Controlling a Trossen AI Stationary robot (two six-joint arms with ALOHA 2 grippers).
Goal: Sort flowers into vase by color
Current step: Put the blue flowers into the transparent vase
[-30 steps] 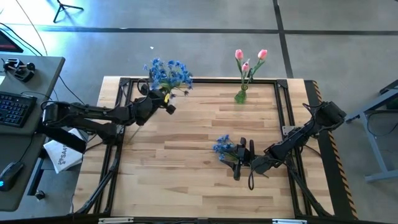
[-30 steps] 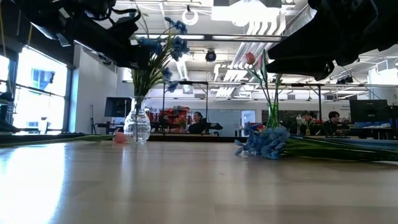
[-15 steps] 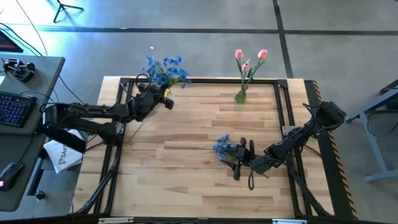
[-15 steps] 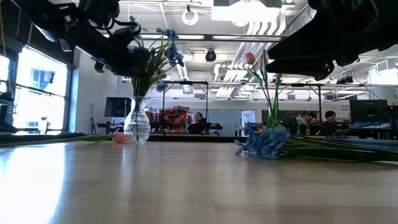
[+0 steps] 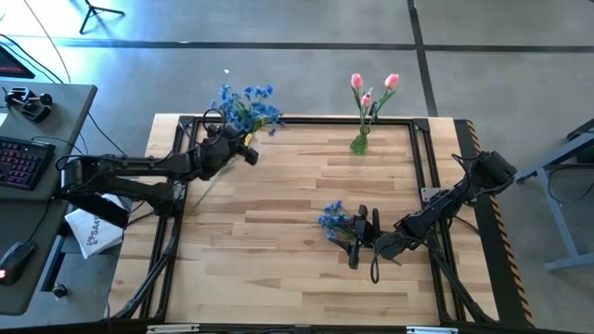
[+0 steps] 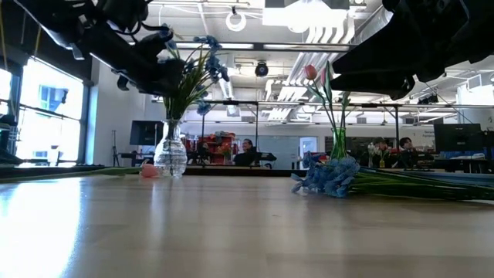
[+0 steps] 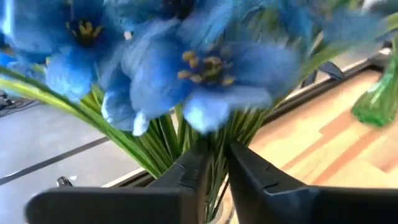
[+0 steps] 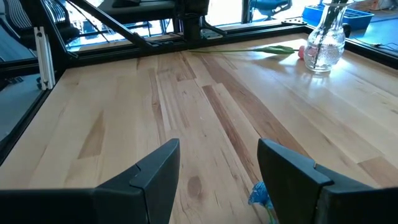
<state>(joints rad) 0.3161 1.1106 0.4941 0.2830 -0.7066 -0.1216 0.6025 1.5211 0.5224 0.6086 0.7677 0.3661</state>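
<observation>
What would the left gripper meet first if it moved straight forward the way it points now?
Most likely the green stems of the blue flowers in the clear vase: the left gripper sits right at them, fingers nearly shut. Depth is unclear.

From above, you cannot see the clear vase (image 6: 170, 157) under the blue bouquet (image 5: 246, 104); the blossoms and the left gripper (image 5: 243, 148) cover it. In the left wrist view the blue blossoms (image 7: 205, 68) are smeared and fill the picture, cut off at its edges, and only a sliver of the green vase (image 7: 379, 102) shows at the border. At table height, both arms are dark shapes cut off at the top, and you cannot tell there which fingers are which. The loose blue flowers (image 6: 330, 177) run out of that picture at the side. In the right wrist view only a scrap of blue petal (image 8: 260, 195) shows between the right gripper's fingers (image 8: 155, 177). The people (image 6: 245, 151) behind the table are too small to make out.
</observation>
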